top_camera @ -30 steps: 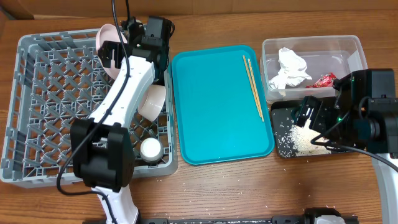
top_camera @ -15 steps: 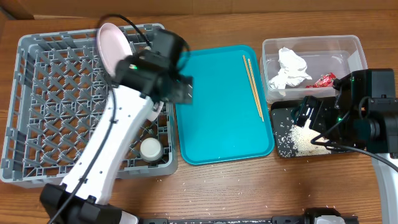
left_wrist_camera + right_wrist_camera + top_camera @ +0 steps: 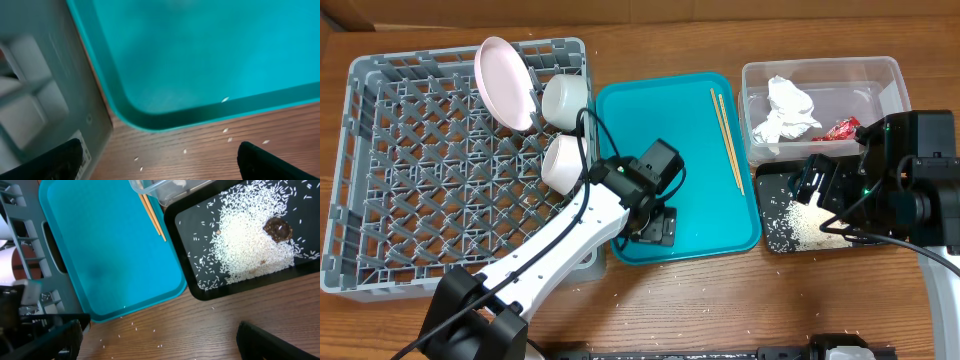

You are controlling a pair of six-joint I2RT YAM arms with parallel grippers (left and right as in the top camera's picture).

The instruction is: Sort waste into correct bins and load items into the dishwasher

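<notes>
seen from overhead, the left gripper (image 3: 653, 226) was held wide open and empty over the near edge of the teal tray (image 3: 650, 120), with stray grains scattered on the wooden table (image 3: 720, 300) just beside that edge. the right gripper (image 3: 817, 182) was likewise spread wide and empty, hung over the black tray (image 3: 770, 185), where white rice (image 3: 810, 220) and a brown food scrap (image 3: 278, 228) were heaped. the chopsticks (image 3: 726, 135) were laid side by side on the far right part of the teal tray, their long axis run near to far, so they were placed ahead and to the right of the left fingers, and ahead and to the left of the right ones; neither arm could be judged clearly nearer. furthest back, the plate (image 3: 503, 83) and two bowls (image 3: 565, 98) were stood in the dish rack (image 3: 410, 200), and the napkin (image 3: 788, 108) and red wrapper (image 3: 842, 129) were held in the clear tub (image 3: 890, 75)
</notes>
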